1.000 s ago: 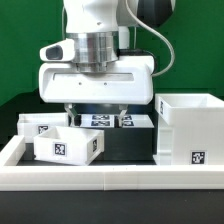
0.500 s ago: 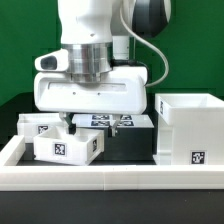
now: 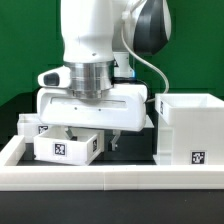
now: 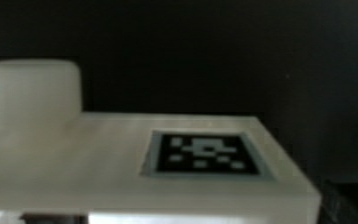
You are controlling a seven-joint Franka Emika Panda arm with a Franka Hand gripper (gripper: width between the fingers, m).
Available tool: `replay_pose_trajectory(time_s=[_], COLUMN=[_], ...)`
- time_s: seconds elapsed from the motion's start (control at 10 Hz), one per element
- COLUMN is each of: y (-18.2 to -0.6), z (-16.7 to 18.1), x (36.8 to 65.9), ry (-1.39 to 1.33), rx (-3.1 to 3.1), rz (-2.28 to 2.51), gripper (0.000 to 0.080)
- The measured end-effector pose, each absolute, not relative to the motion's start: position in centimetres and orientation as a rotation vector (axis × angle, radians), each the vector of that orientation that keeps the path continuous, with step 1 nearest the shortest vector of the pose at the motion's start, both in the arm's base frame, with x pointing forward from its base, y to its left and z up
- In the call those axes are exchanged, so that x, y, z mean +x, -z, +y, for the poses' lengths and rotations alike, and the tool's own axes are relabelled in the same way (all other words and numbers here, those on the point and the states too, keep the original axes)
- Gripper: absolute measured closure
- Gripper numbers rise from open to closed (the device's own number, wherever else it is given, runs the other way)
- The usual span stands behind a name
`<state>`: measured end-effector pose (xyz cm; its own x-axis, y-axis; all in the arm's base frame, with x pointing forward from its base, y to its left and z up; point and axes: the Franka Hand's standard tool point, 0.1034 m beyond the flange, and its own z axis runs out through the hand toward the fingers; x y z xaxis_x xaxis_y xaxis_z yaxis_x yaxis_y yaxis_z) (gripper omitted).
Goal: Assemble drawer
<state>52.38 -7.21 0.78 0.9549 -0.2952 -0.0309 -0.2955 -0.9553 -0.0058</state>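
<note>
The drawer parts are white plastic. One small open-top box point(image 3: 65, 147) with a tag stands at the front on the exterior view's left, and a second small box point(image 3: 30, 125) is behind it. The tall housing point(image 3: 190, 128) stands on the exterior view's right. My gripper point(image 3: 92, 133) is low over the front small box, open. One finger point(image 3: 68, 129) is down at the box's opening and the other point(image 3: 115, 136) is just past its right wall. The blurred wrist view shows a white tagged surface point(image 4: 87, 150) very close; I cannot tell which part it is.
A low white border rail point(image 3: 110, 178) runs along the front and up the exterior view's left side. The work surface point(image 3: 130, 148) between the small box and the housing is black. The gripper body hides the marker board behind it.
The gripper has come down and slightly toward the exterior view's left, from above the boxes to the front small box. The parts have not moved.
</note>
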Motion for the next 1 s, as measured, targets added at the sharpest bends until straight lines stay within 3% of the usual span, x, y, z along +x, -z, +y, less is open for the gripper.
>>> replay_pose_trajectory(time_s=[0.3,0.5,0.6,0.7,0.8,1.0], y=[-0.51,-0.49,-0.49,-0.49,-0.49,-0.49], z=[-7.22,-7.16,-7.17,-7.16,-7.16,-7.16], x=[52.27,52.27,52.27,52.27,52.26,52.27], ry=[-0.051,-0.052,-0.052,-0.052,-0.052,-0.052], rx=[-3.098,-3.099,-3.099,-3.099,-3.099,-3.099], rz=[0.461,0.459,0.460,0.459,0.459,0.459], gripper=[0.0150,0.0411,0.0579,0.0579,0.0735,0.0759])
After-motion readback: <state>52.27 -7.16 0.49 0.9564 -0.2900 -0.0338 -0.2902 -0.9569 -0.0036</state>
